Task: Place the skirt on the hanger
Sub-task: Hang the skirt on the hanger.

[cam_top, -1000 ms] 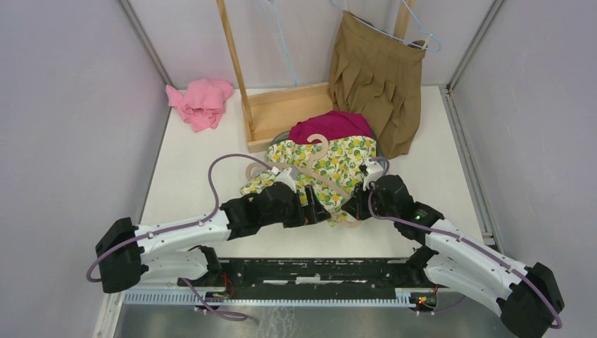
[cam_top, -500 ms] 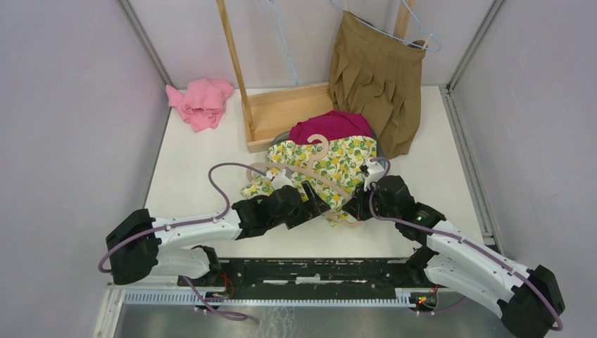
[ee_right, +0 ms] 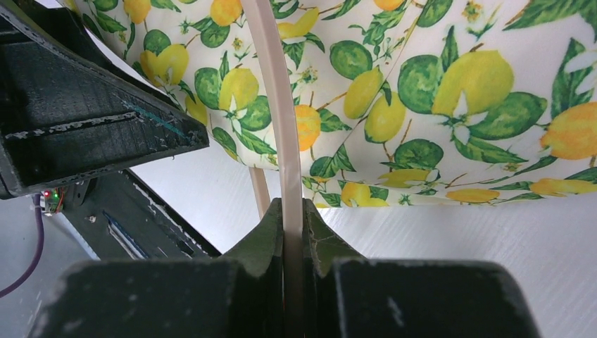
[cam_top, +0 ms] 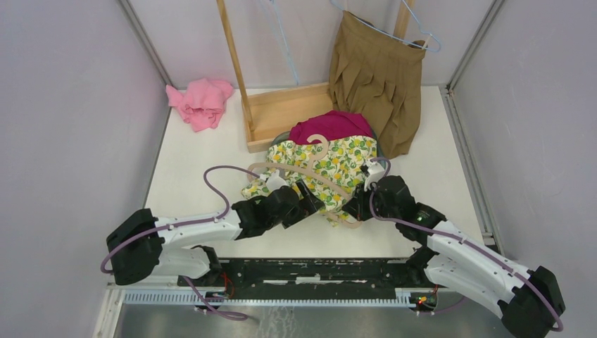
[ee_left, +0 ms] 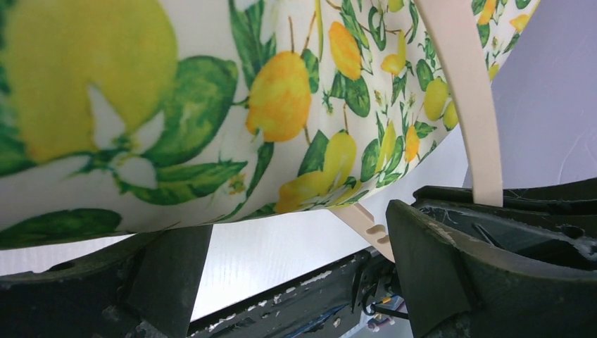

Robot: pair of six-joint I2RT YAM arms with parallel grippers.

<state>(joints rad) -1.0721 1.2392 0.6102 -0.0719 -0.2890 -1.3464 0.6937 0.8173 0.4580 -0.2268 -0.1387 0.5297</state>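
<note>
Change: left arm's elbow has swung in toward the table [cam_top: 190, 176] middle over the last second, and the left gripper [cam_top: 308, 198] has crept toward 11 o'clock along the near hem; the right arm has not shifted.
Lemon skirt [cam_top: 336, 163]: spread flat at the table's centre, its waist toward 12 o'clock lying on a magenta garment [cam_top: 331, 125], its hem toward 6 o'clock at both grippers.
Hanger [cam_top: 310, 162]: beige, its upper arms over the lemon skirt, its lower bar under it, hook toward 12 o'clock, one arm running toward 5 o'clock off the hem.
Left gripper state: fingers [ee_left: 436, 274] spread wide apart with bare table in the gap, holding nothing; the hem hangs just above them in the left wrist view.
Right gripper [cam_top: 357, 204]: pinched tight on the thin hanger arm just past the hem, at 5 o'clock of the lemon skirt.
Brown skirt [cam_top: 376, 77]: hung on a blue hanger [cam_top: 422, 32] at 1 o'clock.
Wooden stand [cam_top: 281, 113]: at 12 o'clock, its base touching the magenta garment.
Pink cloth [cam_top: 202, 102]: crumpled at 10 o'clock, well apart.
</note>
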